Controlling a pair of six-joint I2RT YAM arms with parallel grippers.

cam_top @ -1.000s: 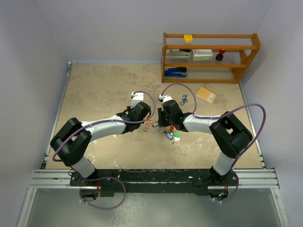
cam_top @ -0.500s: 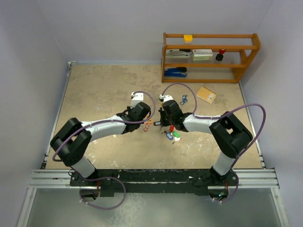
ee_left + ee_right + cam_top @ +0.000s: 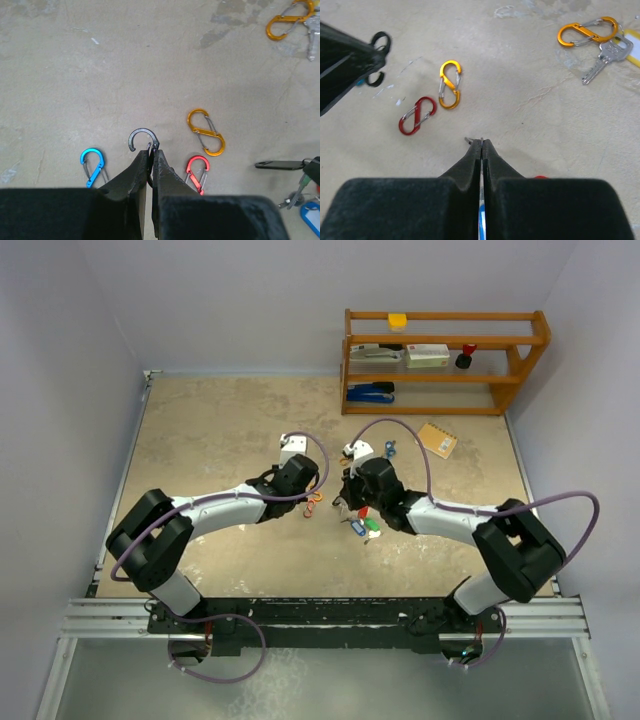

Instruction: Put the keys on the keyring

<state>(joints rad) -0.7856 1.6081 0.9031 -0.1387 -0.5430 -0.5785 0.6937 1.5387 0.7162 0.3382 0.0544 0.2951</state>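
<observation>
Pinching a dark grey S-shaped clip (image 3: 142,139) by its lower part, the left fingers (image 3: 141,164) are clenched tight, their tips low over the worktop (image 3: 100,75). Just beside them lie a blue clip (image 3: 92,164) on one side and a red clip (image 3: 197,172) on the other, with an orange clip (image 3: 206,131) a little beyond the red one. The right fingers (image 3: 471,161) are pressed together too, with a thin sliver of metal standing edge-on between them and a strip of blue plastic showing lower down; the piece held looks like the black-tagged key (image 3: 480,220). From above, the keys (image 3: 364,523) lie in a small heap of red, green and blue tags at mid-worktop, right under the right wrist and near the left fingers. A black-tagged key (image 3: 279,164) hangs from the right fingers. Farther off, a second orange clip (image 3: 587,31) carries a plain silver key (image 3: 604,54).
</observation>
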